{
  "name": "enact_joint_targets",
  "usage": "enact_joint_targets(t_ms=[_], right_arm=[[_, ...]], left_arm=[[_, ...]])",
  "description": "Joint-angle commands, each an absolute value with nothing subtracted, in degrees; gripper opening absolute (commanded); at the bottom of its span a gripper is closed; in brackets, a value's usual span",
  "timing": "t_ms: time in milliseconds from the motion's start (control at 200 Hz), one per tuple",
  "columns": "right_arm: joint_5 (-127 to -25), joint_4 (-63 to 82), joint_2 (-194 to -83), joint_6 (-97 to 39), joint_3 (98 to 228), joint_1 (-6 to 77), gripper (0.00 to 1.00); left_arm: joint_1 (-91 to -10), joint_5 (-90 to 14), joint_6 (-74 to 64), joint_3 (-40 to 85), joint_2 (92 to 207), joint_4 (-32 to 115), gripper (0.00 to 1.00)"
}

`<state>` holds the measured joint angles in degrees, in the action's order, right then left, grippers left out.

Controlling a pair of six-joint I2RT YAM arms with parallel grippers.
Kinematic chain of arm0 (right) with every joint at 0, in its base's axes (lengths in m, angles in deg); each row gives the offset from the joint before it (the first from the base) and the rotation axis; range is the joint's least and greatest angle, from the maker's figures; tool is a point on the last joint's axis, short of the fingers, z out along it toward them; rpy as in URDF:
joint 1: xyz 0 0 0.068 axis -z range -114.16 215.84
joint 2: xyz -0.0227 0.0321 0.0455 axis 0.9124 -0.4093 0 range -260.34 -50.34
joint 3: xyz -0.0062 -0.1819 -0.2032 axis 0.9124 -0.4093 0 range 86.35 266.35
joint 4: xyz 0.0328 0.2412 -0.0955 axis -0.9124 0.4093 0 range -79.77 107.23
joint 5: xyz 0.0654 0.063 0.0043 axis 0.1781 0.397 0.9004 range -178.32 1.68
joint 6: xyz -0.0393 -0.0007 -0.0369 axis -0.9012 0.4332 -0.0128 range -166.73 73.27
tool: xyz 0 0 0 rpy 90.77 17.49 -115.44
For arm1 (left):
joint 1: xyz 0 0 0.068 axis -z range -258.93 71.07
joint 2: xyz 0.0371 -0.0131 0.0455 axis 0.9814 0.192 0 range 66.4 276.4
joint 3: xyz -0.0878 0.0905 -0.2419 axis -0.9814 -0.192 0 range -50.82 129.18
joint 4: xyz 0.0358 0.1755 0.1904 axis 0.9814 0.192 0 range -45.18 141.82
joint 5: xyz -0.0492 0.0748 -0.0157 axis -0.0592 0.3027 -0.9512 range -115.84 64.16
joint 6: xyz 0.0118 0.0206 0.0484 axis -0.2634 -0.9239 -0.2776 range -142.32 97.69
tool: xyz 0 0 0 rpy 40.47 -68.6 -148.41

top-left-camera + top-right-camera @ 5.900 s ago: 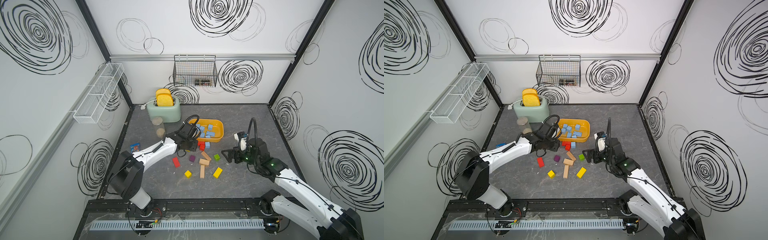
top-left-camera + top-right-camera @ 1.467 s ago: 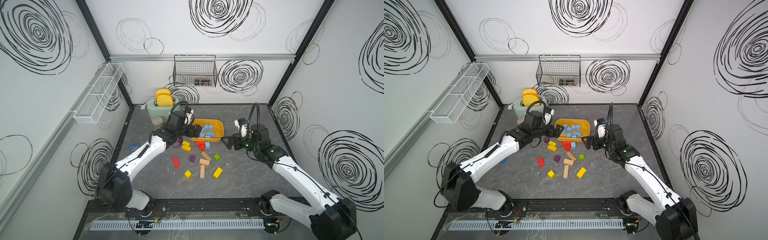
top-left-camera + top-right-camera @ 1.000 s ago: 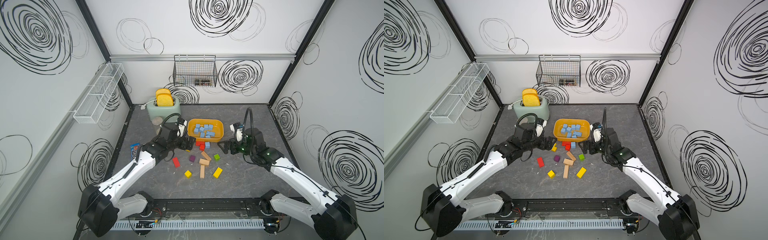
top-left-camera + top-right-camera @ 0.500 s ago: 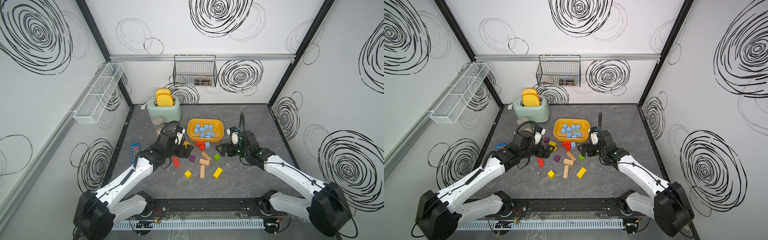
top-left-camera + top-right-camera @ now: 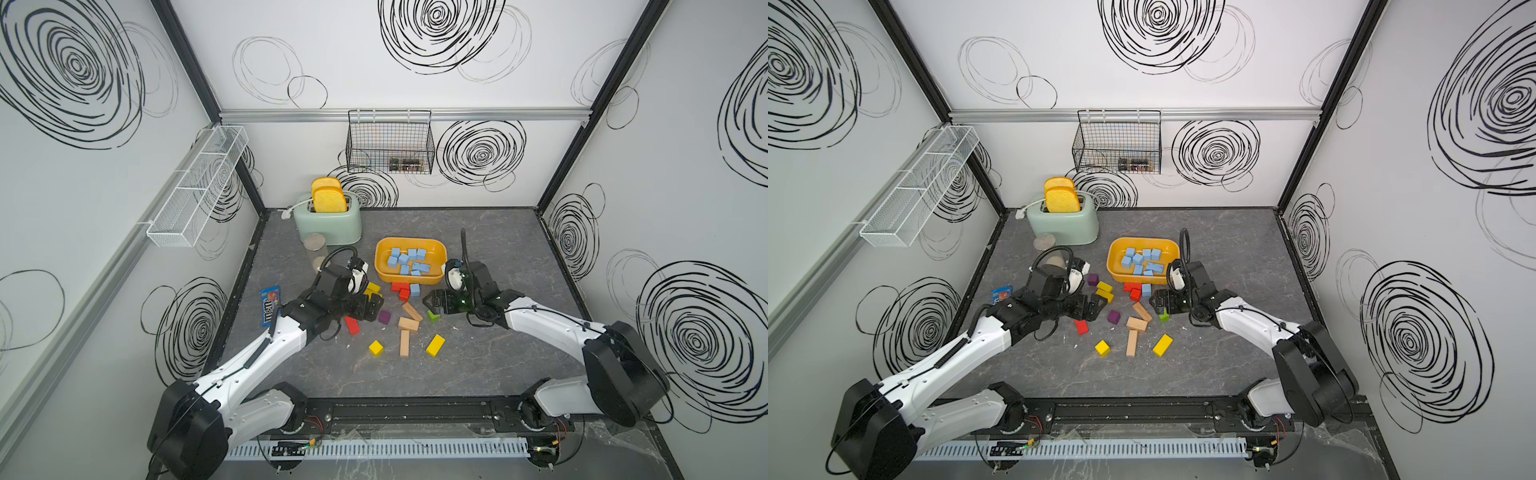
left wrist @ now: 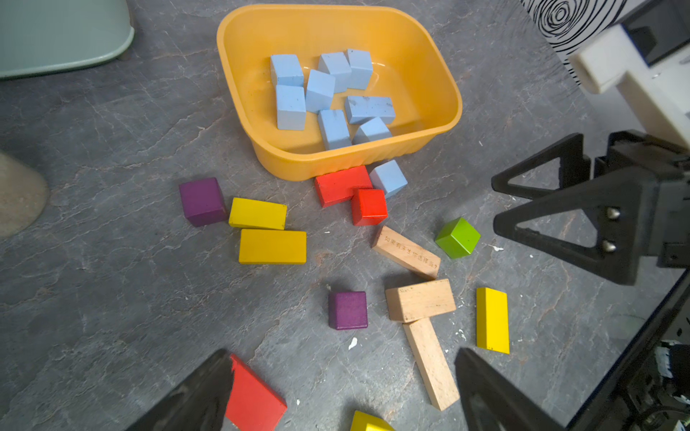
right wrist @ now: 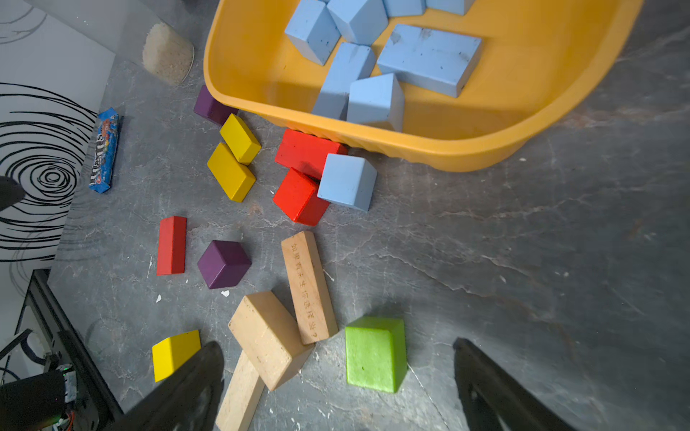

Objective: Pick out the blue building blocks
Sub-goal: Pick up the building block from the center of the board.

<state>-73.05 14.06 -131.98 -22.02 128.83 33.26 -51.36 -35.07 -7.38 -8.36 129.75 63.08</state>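
While the right tool (image 7: pixel 336 347) hangs spread, one blue block (image 7: pixel 347 181) lies just ahead.

There are nine blue building blocks (image 6: pixel 290 106) and thirteen other blocks (image 6: pixel 272 246).

A robot lab test cell: swirl-marked white walls (image 5: pixel 415 95), black frame posts (image 5: pixel 185 62), arms (image 5: pixel 266 353) on a rail (image 5: pixel 395 413).

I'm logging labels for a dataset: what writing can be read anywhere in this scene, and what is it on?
"m&m's": printed on the blue candy packet lying on the table.
"如果有来生你选择当?": engraved along a natural wooden block; this is my best reading of it.
Dark items in the wire basket: any labels are too small to read.
No other text is visible.
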Motion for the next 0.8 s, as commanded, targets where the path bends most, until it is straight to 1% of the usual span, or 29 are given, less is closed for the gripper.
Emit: enact_joint_targets(t_ms=[0,405,796], right_arm=[[-73.38,13.73,-135.50,-20.37,132.90,32.20,0.94],[-77.18,10.28,-143.95,-16.76,136.68,29.70,0.83],[-83.23,10.45,-150.20,-14.56,141.50,28.45,0.70]], left_arm=[[-52.54,-36.50,-7.70,-9.40,130.36,61.34,0.96],[-54.54,-37.18,-9.27,-9.38,130.29,62.20,0.96],[-56.65,-38.82,-10.16,-9.07,131.50,61.97,0.96]])
